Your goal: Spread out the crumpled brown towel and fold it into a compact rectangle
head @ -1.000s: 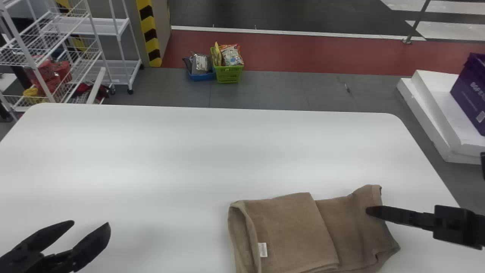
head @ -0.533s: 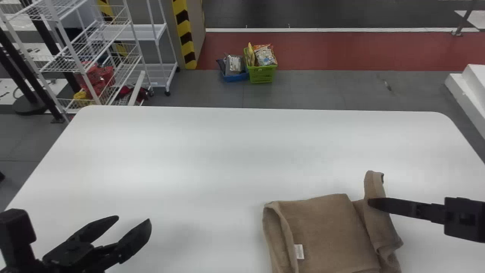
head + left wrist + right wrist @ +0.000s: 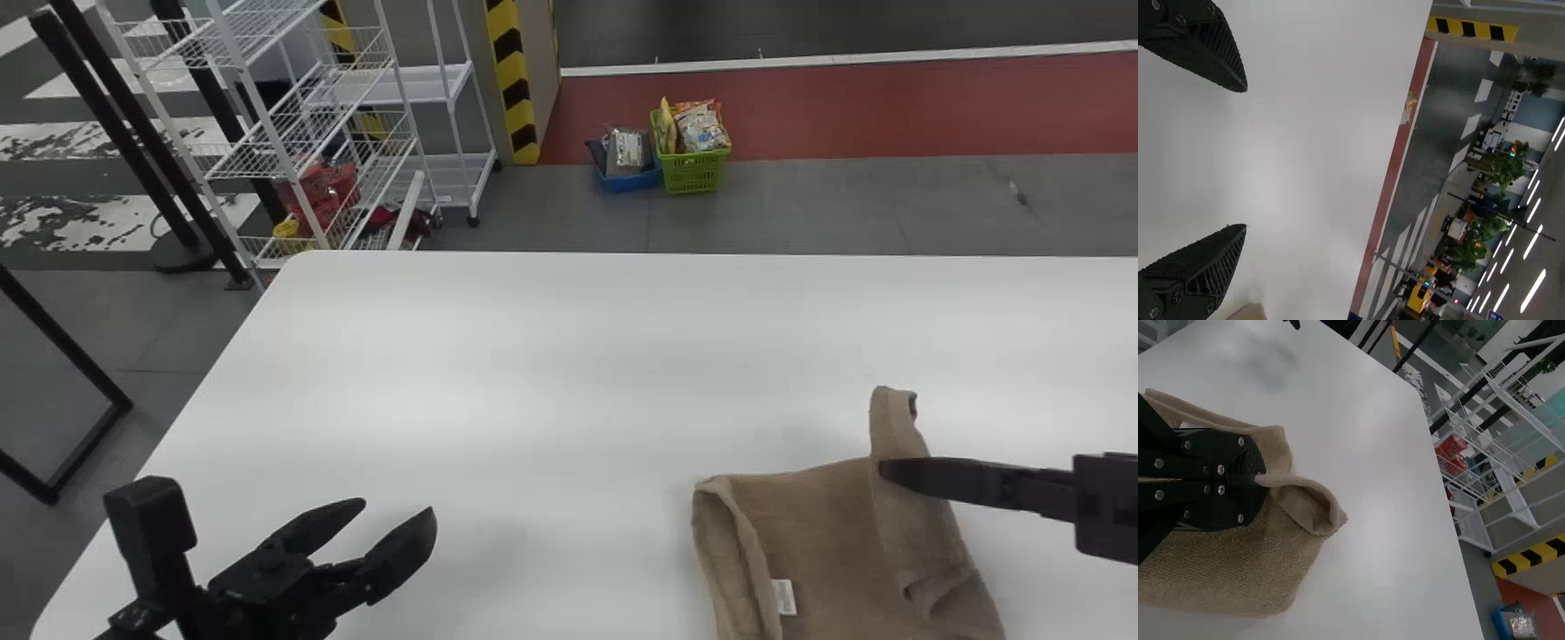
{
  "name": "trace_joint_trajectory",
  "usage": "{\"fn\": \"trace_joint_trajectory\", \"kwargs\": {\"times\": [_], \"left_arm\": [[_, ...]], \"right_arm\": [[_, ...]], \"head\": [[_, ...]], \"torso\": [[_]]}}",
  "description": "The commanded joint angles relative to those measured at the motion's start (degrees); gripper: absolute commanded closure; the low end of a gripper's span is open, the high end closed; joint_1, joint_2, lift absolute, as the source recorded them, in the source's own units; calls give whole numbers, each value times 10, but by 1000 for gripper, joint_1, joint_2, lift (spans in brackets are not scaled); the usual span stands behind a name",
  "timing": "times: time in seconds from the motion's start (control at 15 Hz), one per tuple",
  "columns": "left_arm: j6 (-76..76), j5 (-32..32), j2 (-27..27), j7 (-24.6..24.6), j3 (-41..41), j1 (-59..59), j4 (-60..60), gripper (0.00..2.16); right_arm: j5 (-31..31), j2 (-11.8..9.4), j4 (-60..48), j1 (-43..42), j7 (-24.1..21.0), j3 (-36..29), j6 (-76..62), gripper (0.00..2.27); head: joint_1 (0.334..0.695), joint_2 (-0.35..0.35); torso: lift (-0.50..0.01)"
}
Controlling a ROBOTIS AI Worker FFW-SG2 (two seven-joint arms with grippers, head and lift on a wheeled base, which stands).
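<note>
Black right claw (image 3: 891, 471) points leftward, pinching the brown towel (image 3: 827, 542).

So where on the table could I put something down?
The white table is bare between the left gripper and the towel, and beyond both, up to the far edge. That far stretch looks safer. It's crowded on the right, where the right gripper pinches a raised fold of the towel.
</note>
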Motion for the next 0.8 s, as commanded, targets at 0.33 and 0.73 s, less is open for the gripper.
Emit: {"fn": "trace_joint_trajectory", "kwargs": {"times": [0.33,0.73], "left_arm": [[0,2,-1,-3,1,0,0,80],[0,5,-1,-8,4,0,1,80]], "right_arm": [[36,17,-9,1,2,104,3,1207],[100,17,27,10,2,221,3,1197]], "head": [[695,250],[695,350]], "torso": [[-127],[-127]]}}
